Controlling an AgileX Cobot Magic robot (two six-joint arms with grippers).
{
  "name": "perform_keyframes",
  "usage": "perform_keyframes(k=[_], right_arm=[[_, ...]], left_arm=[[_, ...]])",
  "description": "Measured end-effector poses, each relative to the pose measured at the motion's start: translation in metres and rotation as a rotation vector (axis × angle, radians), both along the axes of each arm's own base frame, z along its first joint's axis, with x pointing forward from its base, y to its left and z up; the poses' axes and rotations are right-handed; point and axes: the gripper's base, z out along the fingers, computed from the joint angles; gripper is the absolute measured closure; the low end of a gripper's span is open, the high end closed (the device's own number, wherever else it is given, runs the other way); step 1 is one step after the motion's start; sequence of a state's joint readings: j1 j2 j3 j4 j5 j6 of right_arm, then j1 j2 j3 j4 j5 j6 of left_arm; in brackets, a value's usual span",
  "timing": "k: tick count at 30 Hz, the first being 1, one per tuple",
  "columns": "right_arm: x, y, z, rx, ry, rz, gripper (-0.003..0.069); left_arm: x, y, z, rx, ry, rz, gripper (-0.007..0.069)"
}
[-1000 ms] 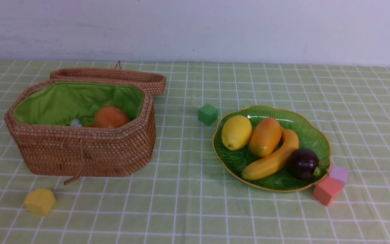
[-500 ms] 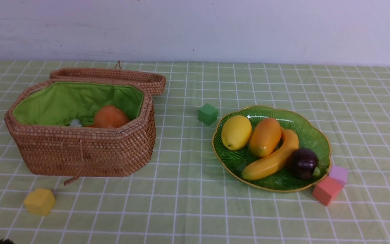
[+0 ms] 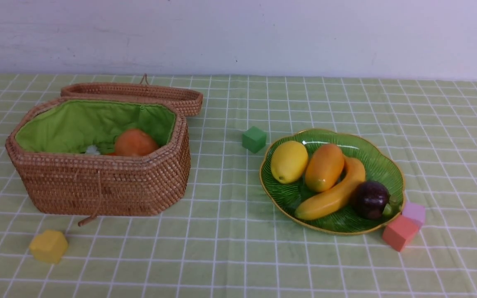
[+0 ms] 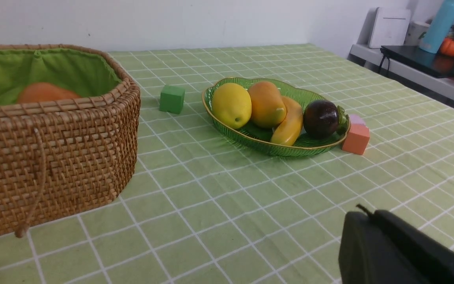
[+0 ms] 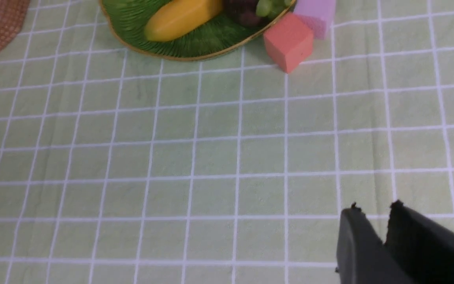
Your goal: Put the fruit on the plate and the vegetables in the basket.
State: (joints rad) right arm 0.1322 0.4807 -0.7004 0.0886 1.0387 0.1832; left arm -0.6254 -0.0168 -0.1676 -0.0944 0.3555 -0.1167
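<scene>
Over cloth, left pincer [image 4: 363, 215] closed (empty)

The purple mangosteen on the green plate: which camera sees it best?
The left wrist view: the mangosteen shows whole, side on, with its green cap. The front view shows it too, smaller and partly tucked against the banana. The right wrist view catches only its cropped lower edge.
</scene>
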Motion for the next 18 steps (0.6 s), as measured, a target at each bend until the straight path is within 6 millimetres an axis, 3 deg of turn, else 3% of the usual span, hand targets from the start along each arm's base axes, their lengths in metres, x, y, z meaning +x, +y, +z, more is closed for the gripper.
perform_keyframes(k=[6, 9, 14, 18], right_arm=[[0.001, -0.015, -0.023, -0.096, -0.242, -0.125, 0.0566], [-0.004, -0.019, -0.055, -0.162, -0.378, -0.140, 0.0567], [-0.012, -0.019, -0.115, -0.121, -0.498, -0.158, 0.0573], [-0.012, -0.019, -0.143, -0.134, -0.490, -0.169, 0.0576]], left_arm=[[0.000, 0.000, 0.000, 0.000, 0.000, 0.000, 0.0637], [0.000, 0.000, 0.000, 0.001, 0.001, 0.000, 0.0637], [0.000, 0.000, 0.000, 0.001, 0.001, 0.000, 0.0635], [0.000, 0.000, 0.000, 0.001, 0.001, 0.000, 0.0634]])
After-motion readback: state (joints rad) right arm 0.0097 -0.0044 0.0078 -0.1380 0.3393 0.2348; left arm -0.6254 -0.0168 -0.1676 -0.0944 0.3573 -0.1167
